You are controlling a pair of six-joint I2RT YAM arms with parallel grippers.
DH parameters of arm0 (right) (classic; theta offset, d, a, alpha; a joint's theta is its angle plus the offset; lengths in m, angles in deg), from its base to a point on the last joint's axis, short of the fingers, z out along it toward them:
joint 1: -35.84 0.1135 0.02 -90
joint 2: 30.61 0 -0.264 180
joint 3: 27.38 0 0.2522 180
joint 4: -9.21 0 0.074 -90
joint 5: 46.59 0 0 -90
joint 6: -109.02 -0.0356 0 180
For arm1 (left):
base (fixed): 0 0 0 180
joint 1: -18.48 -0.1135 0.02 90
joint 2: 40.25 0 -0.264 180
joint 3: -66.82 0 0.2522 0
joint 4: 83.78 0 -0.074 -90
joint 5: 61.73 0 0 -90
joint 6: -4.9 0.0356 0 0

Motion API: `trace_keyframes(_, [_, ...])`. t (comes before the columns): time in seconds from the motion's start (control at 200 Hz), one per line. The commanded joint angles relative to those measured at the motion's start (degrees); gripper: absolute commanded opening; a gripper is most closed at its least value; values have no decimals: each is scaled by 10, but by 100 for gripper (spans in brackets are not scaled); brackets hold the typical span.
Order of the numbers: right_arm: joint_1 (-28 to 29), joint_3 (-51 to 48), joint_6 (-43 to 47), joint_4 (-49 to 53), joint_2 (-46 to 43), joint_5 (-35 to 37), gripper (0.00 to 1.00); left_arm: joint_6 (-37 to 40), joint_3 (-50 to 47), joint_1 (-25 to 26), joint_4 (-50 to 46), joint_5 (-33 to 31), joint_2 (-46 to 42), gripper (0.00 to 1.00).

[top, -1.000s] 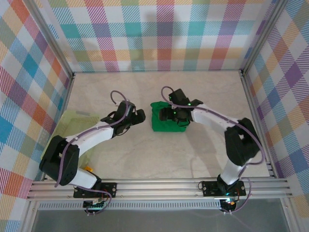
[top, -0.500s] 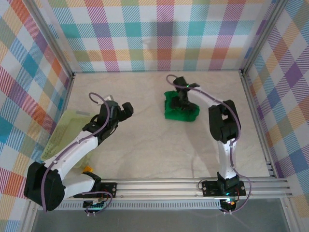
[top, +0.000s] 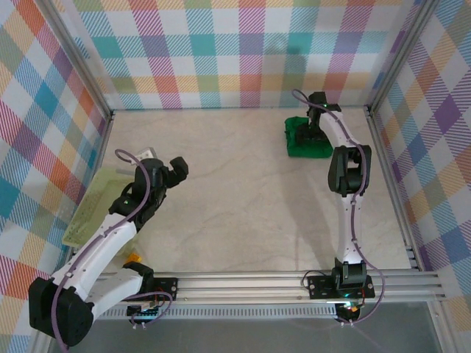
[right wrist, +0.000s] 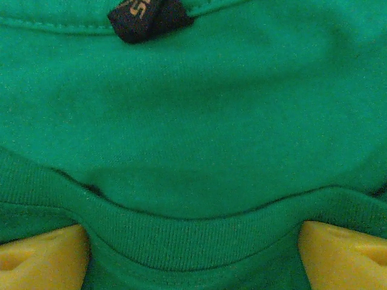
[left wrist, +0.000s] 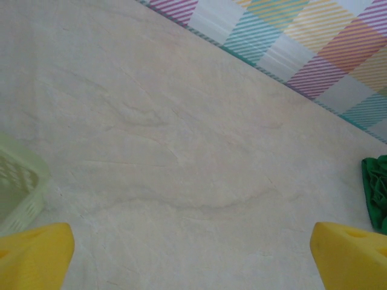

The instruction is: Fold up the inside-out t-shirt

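While parted wide, with right fingers [right wrist: 36, 257] straddling the ribbed collar [right wrist: 193, 232] of the bright green soft cloth t-shirt [right wrist: 193, 121] bundled directly beneath, and left fingers [left wrist: 33, 251] apart over bare worktop [left wrist: 181, 151], probably at the release step; next, lift straight up without snagging.

The only lettering is on a small dark woven label [right wrist: 147, 17] at a stitched seam of the green t-shirt [right wrist: 193, 133], seen close up in the right wrist view. The label lies at the top of that view, slightly tilted and creased, and the frame edge cuts off its upper part. It carries a few gold-coloured characters that run at a slant and look upside down from this side. One of them looks like an S. The rest are too cropped and blurred, so no word, brand or size can be read.
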Motion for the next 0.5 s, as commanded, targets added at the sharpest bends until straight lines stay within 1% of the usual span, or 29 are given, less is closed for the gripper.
trace_keyframes(0.0, [-16,14,94,17,1,9,88,23,3,-10,-23,-22,-6,100])
trace_keyframes(0.015, [-16,10,98,14,-3,12,89,25,4,-10,-40,-25,-5,100])
trace_keyframes(0.06, [-16,-4,107,10,-22,13,89,35,8,-10,-49,-38,-3,100])
trace_keyframes(0.14, [-16,-61,86,-15,-82,-11,89,65,16,-10,-56,-67,12,100])
trace_keyframes(0.195, [-16,-139,63,-57,-151,-36,90,88,31,-12,-67,-101,32,100])
trace_keyframes(0.21, [-16,-169,41,-72,-169,-43,90,96,33,-13,-66,-108,38,100])
trace_keyframes(0.255, [-14,-256,13,-125,-236,-60,92,115,33,-18,-60,-130,55,100])
trace_keyframes(0.31, [-15,-370,-24,-199,-316,-79,93,143,17,-31,-33,-125,74,100])
trace_keyframes(0.325, [-14,-399,-32,-215,-336,-86,93,150,11,-36,-8,-123,79,100])
trace_keyframes(0.36, [-14,-466,-51,-264,-380,-96,95,166,-1,-44,11,-120,92,100])
trace_keyframes(0.415, [-14,-567,-82,-335,-444,-101,100,205,-35,-48,82,-129,101,100])
trace_keyframes(0.455, [-14,-633,-98,-379,-485,-103,100,226,-65,-50,137,-130,105,100])
trace_keyframes(0.495, [-15,-688,-105,-426,-520,-103,100,236,-80,-56,166,-131,113,100])
